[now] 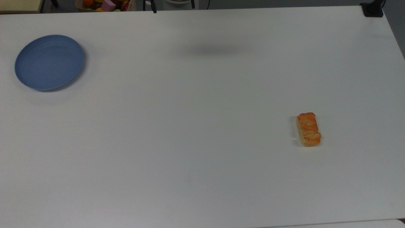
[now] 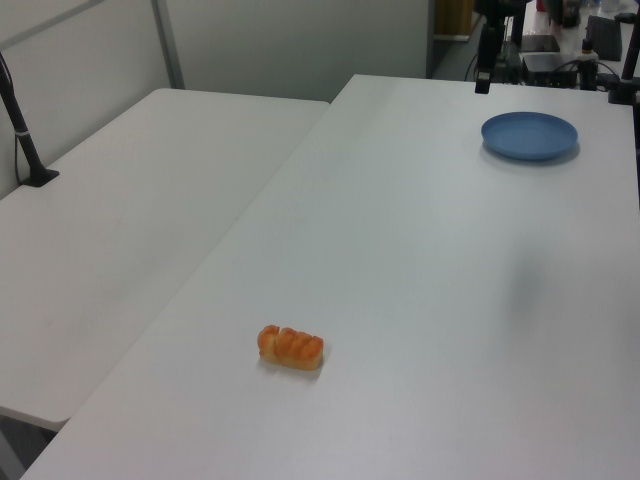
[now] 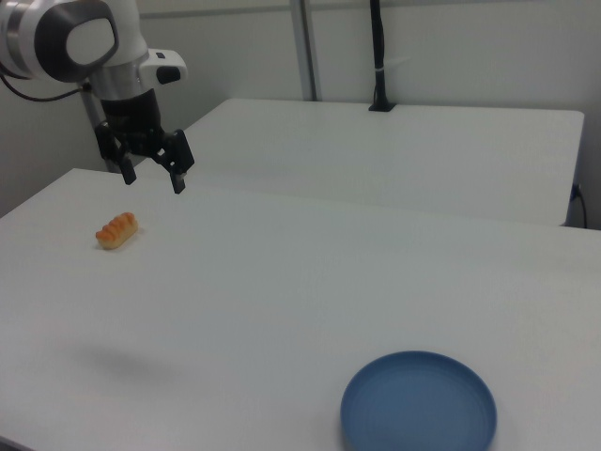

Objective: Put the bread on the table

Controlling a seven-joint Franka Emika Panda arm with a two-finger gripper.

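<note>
The bread [image 1: 308, 129] is a small golden-orange braided loaf lying flat on the white table [image 1: 196, 133], toward the top view's right. It also lies on the table near the front in the left view [image 2: 291, 346] and far left in the right view [image 3: 116, 230]. My gripper [image 3: 153, 178] hangs high above the table, open and empty, well apart from the bread. Its dark fingertips [image 1: 154, 9] poke in at the top view's upper edge, and one finger [image 2: 483, 68] shows in the left view near the plate.
A round blue plate [image 1: 49, 62] sits empty at the top view's left [image 2: 529, 135] [image 3: 418, 404]. A second white table [image 2: 130, 210] adjoins, with a black clamped pole [image 2: 25, 140]. A box of colourful toys [image 1: 106, 4] stands beyond the far edge.
</note>
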